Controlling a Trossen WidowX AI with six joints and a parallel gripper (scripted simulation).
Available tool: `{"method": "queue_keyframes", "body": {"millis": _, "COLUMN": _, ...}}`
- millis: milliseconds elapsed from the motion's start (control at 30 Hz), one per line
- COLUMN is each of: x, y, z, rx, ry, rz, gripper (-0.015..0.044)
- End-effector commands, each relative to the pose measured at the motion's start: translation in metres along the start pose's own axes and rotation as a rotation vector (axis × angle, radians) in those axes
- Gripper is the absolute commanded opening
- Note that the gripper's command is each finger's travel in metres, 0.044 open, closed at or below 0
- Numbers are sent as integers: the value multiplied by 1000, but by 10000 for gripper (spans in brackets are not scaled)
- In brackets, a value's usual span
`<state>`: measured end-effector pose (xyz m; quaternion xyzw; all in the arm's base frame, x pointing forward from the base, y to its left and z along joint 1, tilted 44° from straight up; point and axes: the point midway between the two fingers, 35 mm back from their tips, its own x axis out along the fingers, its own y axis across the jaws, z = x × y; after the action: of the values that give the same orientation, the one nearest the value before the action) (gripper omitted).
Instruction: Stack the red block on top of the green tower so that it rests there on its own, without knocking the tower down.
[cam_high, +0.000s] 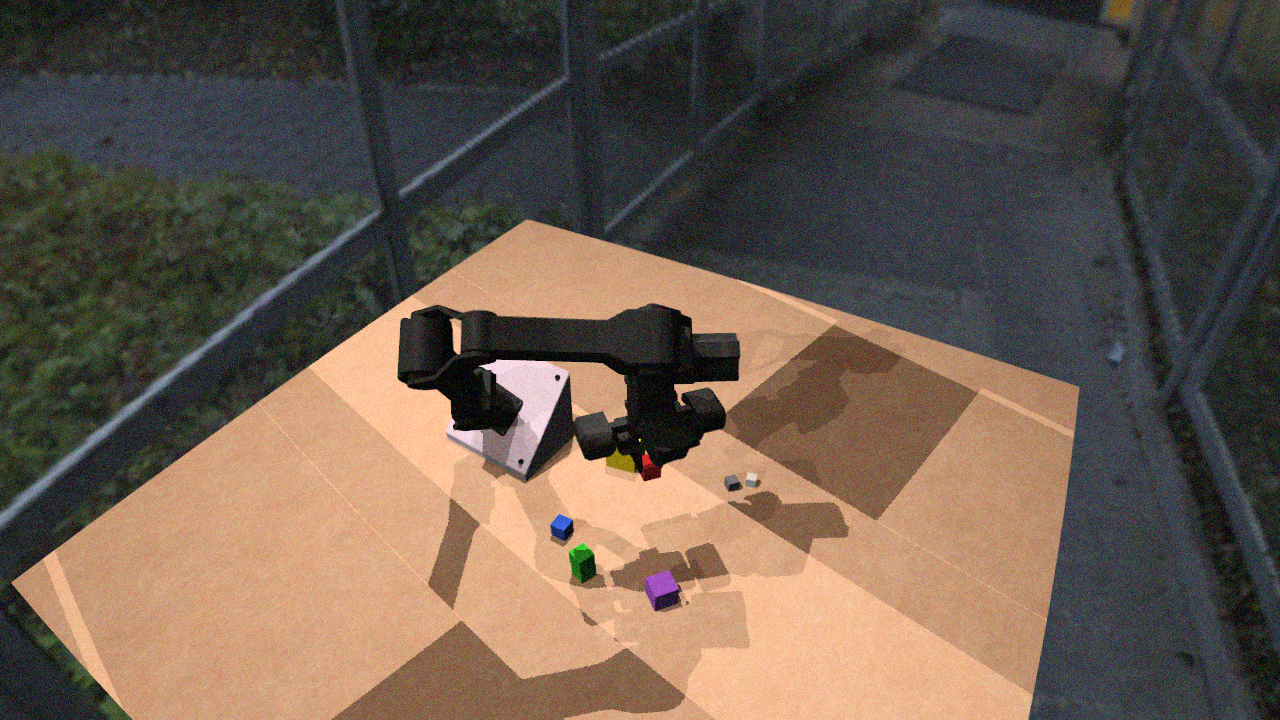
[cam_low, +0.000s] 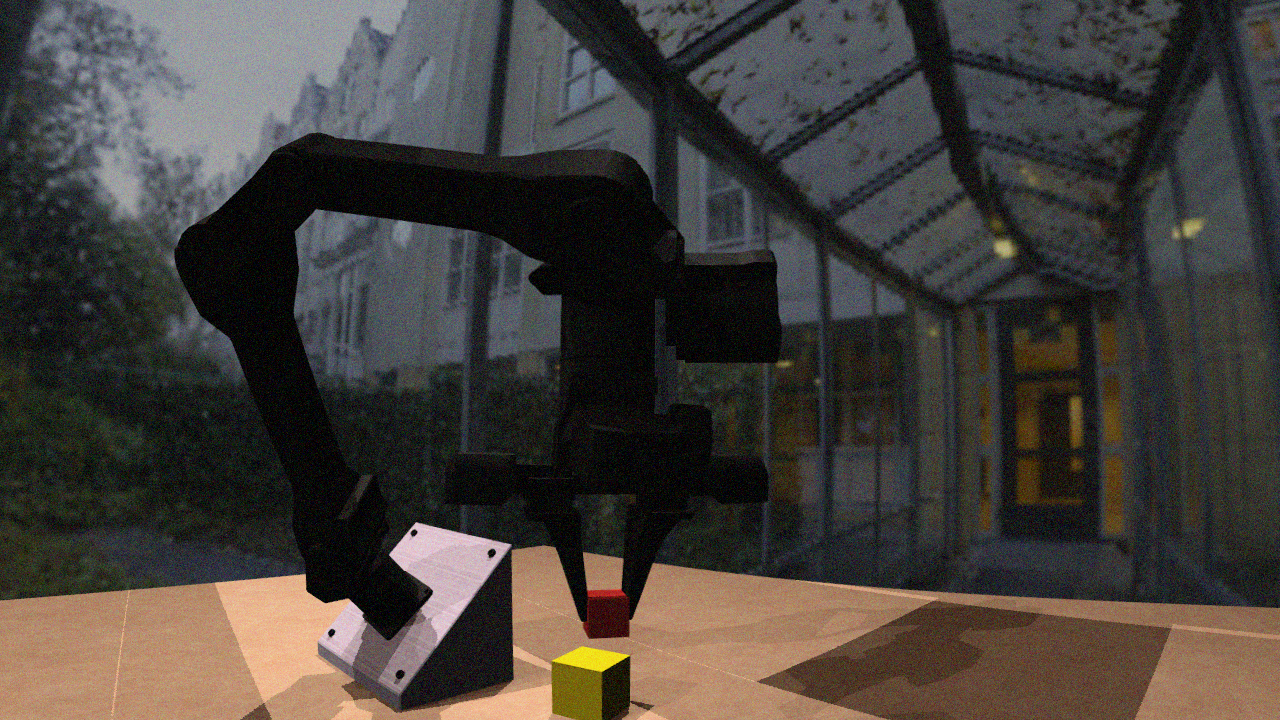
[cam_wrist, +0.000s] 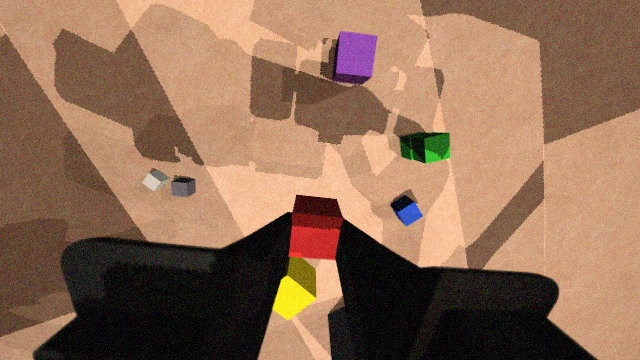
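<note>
Matt black fingers; matt, cardboard-like table top

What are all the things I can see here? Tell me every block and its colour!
red block: one, red, held off the table between the gripper's fingers
green tower: one, green, standing on the table near the blue block
blue block: one, blue, on the table
purple block: one, purple, on the table beside the green tower
yellow block: one, yellow, on the table below the gripper
small blocks: two, dark grey and pale grey, side by side
table: one, tan
mount: one, pale grey wedge, under the arm
gripper: one, black, shut on the red block
</note>
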<state>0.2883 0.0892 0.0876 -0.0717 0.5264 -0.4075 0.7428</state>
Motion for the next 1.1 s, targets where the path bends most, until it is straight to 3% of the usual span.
{"method": "queue_keyframes", "body": {"millis": 0, "x": -1, "y": 0, "z": 0, "rx": 2, "ry": 2, "rz": 0, "gripper": 0}}
{"method": "queue_keyframes", "body": {"millis": 167, "x": -3, "y": -8, "z": 5, "rx": 5, "ry": 4, "rz": 1, "gripper": 0}}
{"method": "queue_keyframes", "body": {"millis": 767, "x": -3, "y": -111, "z": 48, "rx": 4, "ry": 2, "rz": -5, "gripper": 0}}
{"method": "queue_keyframes", "body": {"millis": 1067, "x": 15, "y": -114, "z": 49, "rx": 4, "ry": 2, "rz": -5, "gripper": 0}}
